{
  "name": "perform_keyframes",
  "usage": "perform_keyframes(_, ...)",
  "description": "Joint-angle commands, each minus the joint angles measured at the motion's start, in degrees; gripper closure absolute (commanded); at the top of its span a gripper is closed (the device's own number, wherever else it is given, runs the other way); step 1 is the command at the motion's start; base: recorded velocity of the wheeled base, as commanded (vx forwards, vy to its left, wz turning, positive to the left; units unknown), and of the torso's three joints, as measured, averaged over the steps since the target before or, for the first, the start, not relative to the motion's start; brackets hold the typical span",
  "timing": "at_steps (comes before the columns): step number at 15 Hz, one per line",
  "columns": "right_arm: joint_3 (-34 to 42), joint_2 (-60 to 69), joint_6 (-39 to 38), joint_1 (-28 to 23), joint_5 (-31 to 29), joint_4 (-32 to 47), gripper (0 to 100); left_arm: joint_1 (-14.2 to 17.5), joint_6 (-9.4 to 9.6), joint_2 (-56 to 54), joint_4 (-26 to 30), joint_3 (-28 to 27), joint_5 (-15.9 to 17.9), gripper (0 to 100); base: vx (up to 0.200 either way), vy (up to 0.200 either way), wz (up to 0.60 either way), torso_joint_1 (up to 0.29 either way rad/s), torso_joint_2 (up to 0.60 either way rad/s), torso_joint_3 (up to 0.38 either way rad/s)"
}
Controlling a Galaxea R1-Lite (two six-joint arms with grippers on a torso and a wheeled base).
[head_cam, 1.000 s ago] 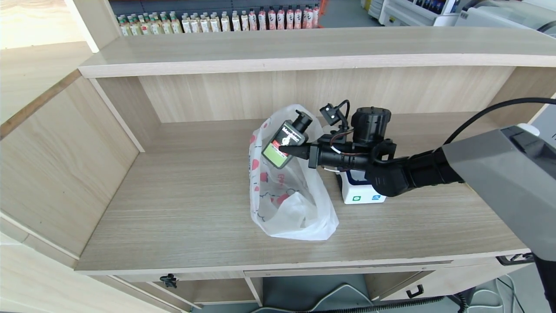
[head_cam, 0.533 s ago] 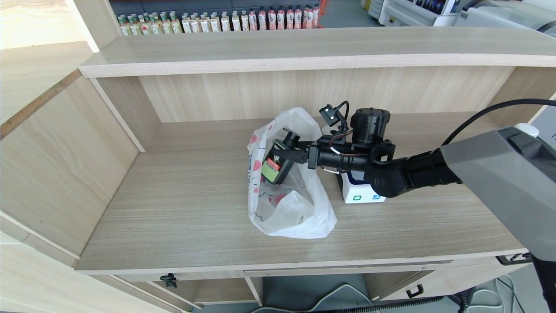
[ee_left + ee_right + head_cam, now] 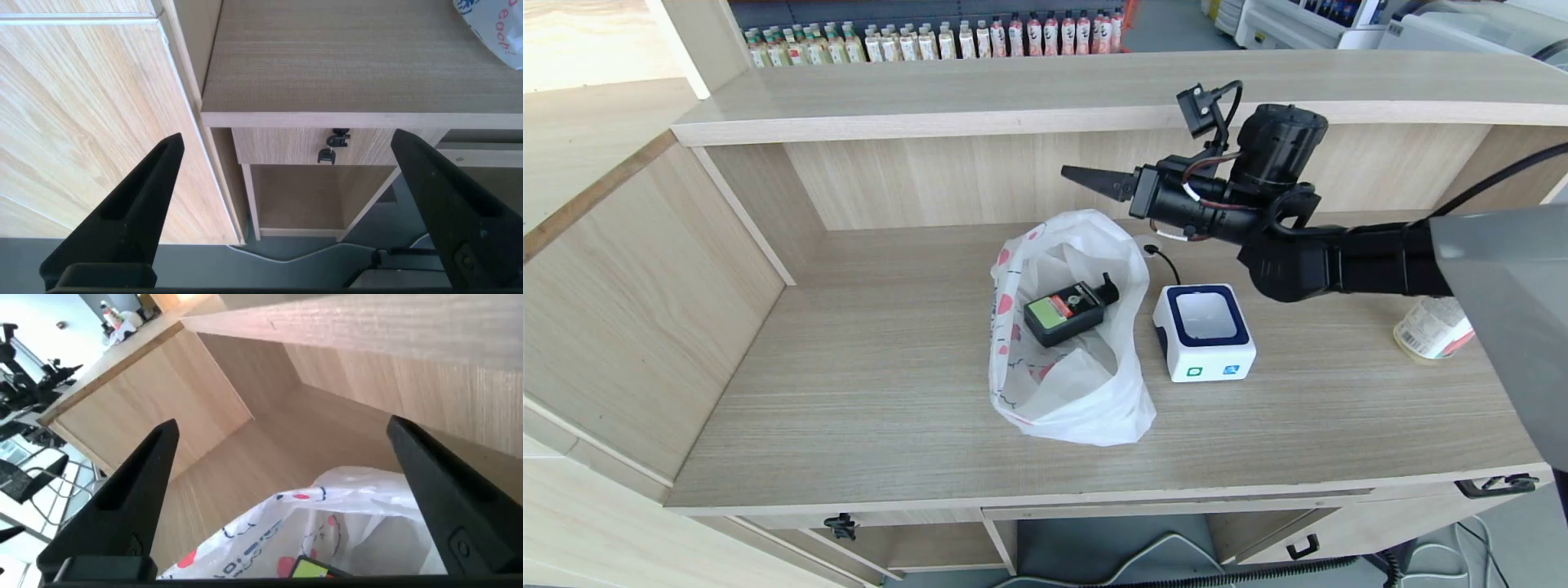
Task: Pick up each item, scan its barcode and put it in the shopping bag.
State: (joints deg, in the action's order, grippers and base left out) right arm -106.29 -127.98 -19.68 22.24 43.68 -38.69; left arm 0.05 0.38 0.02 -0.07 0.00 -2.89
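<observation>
- Hanging out in front of the bench (image 3: pixel 849 408), near its left front corner, the left claw (image 3: pixel 288 137) has its two black fingers spread wide apart, with nothing between them.
- Just past that claw is the front edge of the bench. A small black latch (image 3: pixel 331 149) sits on the wooden front under the edge.
- On the bench top, about in the middle, sits the shopping bag (image 3: pixel 1086 400). It is thin white plastic with red and blue marks, and its mouth is open to the top.
- Inside the bag lies a black bottle (image 3: pixel 1066 310) on its side. It has a green and red label facing up, and its black cap points toward the back right.
- Just beside the bag, on the right, stands a white scanner box (image 3: pixel 1205 331) with a dark blue frame round its top window. It is very close to the bag, but I cannot tell if they touch.
- A thin black cable (image 3: pixel 1168 263) runs from behind the scanner toward the back of the bench.
- Far over on the right side of the bench lies a white pot with a label (image 3: pixel 1427 328), partly hidden behind the right arm.
- Up in the air, above and behind the bag, is the right claw (image 3: pixel 1070 172). Its fingers point to the left. The right wrist view shows them wide apart and holding nothing, with the bag below.
- Behind it all rises the wooden back wall, with a top shelf (image 3: pixel 1094 90) over it.
- Farthest away stands a long row of drink bottles (image 3: pixel 931 39).
</observation>
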Motion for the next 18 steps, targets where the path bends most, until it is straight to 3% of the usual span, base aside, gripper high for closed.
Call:
perform_keyframes(1, -4.28, 5.63, -1.33, -2.02, -0.96, 5.12, 0, 0.04, -0.03, -0.02, -0.01, 0.0, -0.01, 0, 0.0, 0.0, 0.0, 0.0, 0.0, 0.0)
perform_keyframes(3, 0.56, 10.12, 0.69, -3.34, -3.69, 7.58, 0, 0.04, -0.03, -0.02, -0.01, 0.0, -0.01, 0, 0.0, 0.0, 0.0, 0.0, 0.0, 0.0)
perform_keyframes(7, 25.96, 27.52, 18.18, -12.74, -6.15, 12.15, 0, 0.04, -0.38, -0.02, -0.01, 0.0, -0.01, 0, 0.0, 0.0, 0.0, 0.0, 0.0, 0.0)
perform_keyframes(10, 43.36, 41.84, 34.44, -22.85, -18.81, 17.34, 0, 0.04, -0.47, -0.02, -0.01, 0.0, -0.01, 0, 0.0, 0.0, 0.0, 0.0, 0.0, 0.0)
perform_keyframes(14, 55.75, 51.16, 36.02, -28.74, -23.38, 18.74, 0, 0.04, -0.38, -0.02, -0.01, 0.0, -0.01, 0, 0.0, -0.15, 0.0, -0.002, 0.0, 0.002)
perform_keyframes(18, 58.04, 53.09, 36.64, -31.29, -23.82, 19.71, 0, 0.04, -0.2, -0.02, -0.01, 0.0, -0.1, 0, 0.0, -0.2, 0.0, 0.0, 0.0, 0.004)
